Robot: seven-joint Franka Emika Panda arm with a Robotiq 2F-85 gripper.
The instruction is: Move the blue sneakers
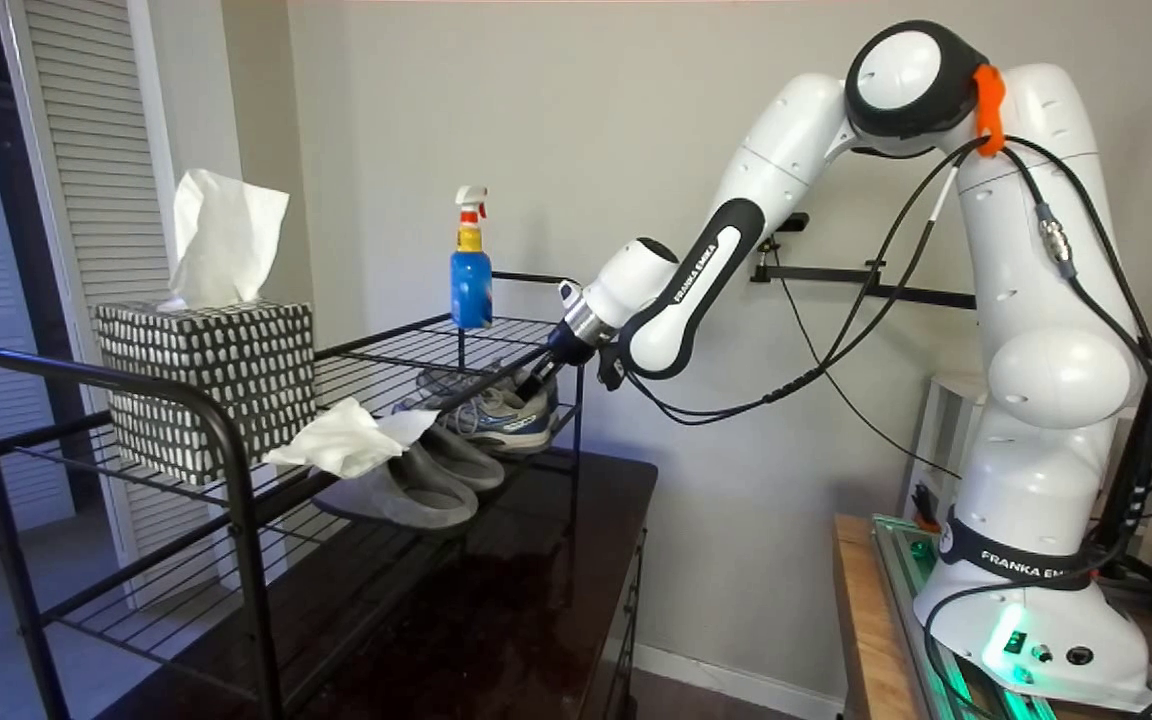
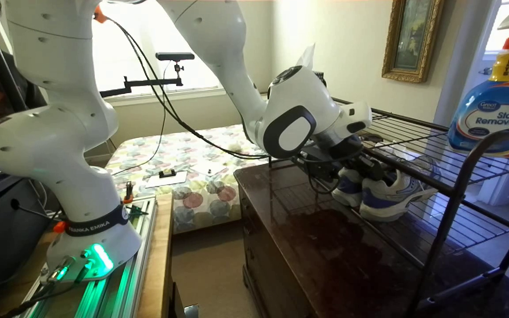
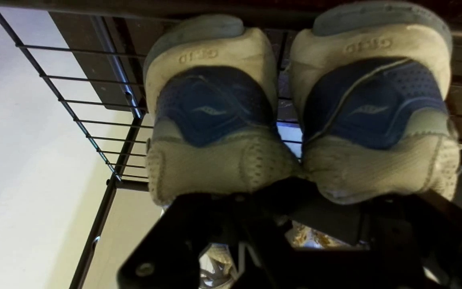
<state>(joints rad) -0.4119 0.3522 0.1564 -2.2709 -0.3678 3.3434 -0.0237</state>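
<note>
The blue sneakers are the beige-grey pair with blue heel panels. They stand side by side on the rack's lower shelf, in an exterior view (image 1: 506,425) and in an exterior view (image 2: 382,196). In the wrist view the left-hand heel (image 3: 211,108) and right-hand heel (image 3: 369,108) face the camera, their inner collar edges touching. My gripper (image 3: 299,192) is at the collars, its fingers reaching over the heels. In an exterior view the gripper (image 1: 536,385) points down into the shoe openings below the upper shelf's front bar. The fingertips are dark and hidden, so their grip is unclear.
Grey slip-on shoes (image 1: 401,490) sit beside the sneakers. The black wire rack (image 1: 246,560) has its upper bar close over the gripper. A tissue box (image 1: 206,390), a loose tissue (image 1: 351,440) and a blue spray bottle (image 1: 471,285) stand above. A dark dresser (image 2: 325,247) lies underneath.
</note>
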